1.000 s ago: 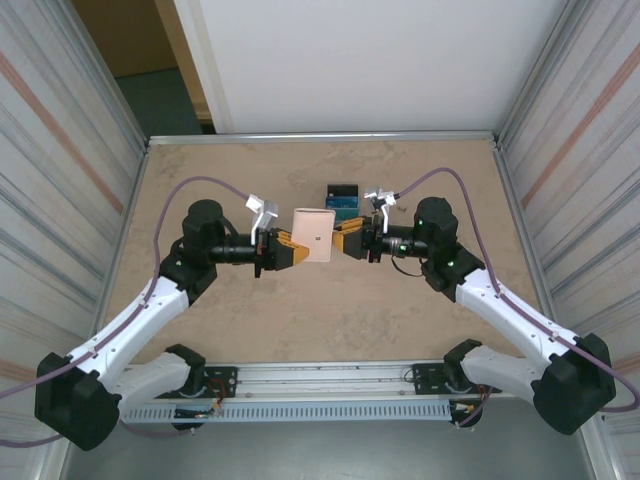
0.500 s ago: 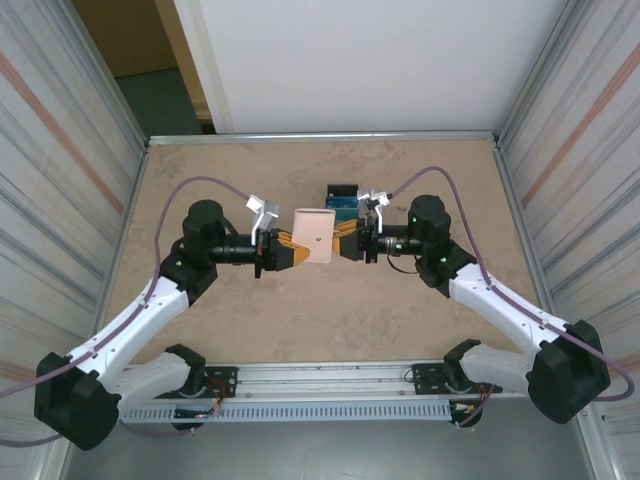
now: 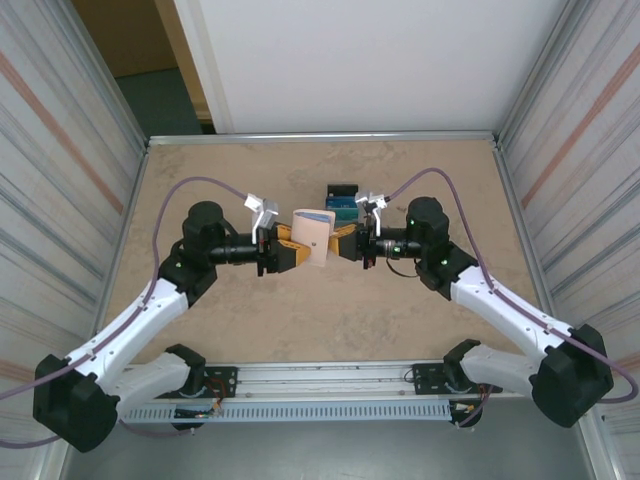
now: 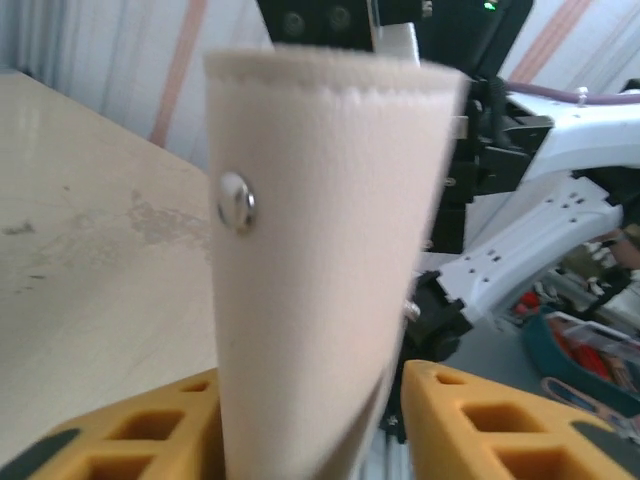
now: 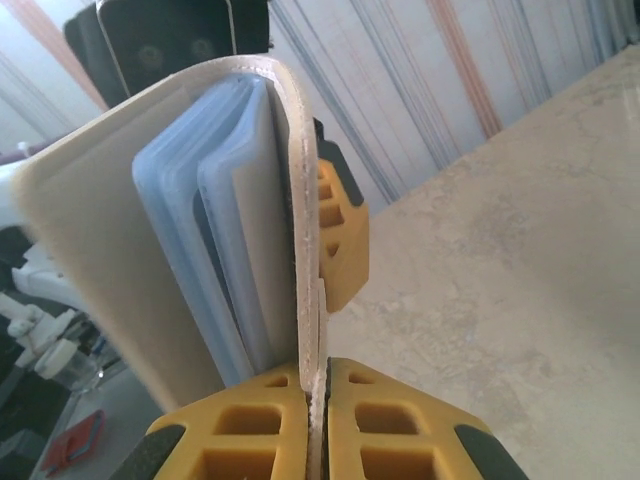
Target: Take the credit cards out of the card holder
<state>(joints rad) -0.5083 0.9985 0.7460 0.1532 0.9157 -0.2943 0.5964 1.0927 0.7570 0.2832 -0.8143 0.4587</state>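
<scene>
**Card holder (image 3: 311, 238) spread open between two robot arms**

Desk (image 3: 330, 325), a mottled beige top, runs beneath the left arm (image 3: 150, 300) and the right arm (image 3: 500, 300). The two arms reach inward from the near edge and meet at its middle. The tan card holder stands on edge between them and appears to be clear of the surface. Its fold is turned toward the left arm and its free edges toward the right.

The right tool (image 5: 314, 385) is clamped tight on the free edge of one cover, with the thin flap pinched flat between its yellow fingers. The left tool (image 4: 310, 430) straddles the fold with its jaws parted. One finger lies against the cover, and a dark sliver of gap shows beside the other, so the holder sits between the jaws rather than pinched.

Just beyond the holder, credit cards (image 3: 342, 200) in blue and dark tones lie in a small pile on the desk. They are judged to be cards already out. The right wrist view shows the holder's covers gaping and the pale blue sleeves (image 5: 230, 250) fanned inside. Dark lines between the sleeves may be card edges, but that cannot be told. A metal snap (image 4: 237, 200) sits on the outer cover.

The step in hand looks like opening the holder to bare its sleeves. Next, one tool must hold a cover firmly while the other works a fingertip onto a card edge. The left tool likely needs a firm hold first, or the holder hangs by one flap.
</scene>
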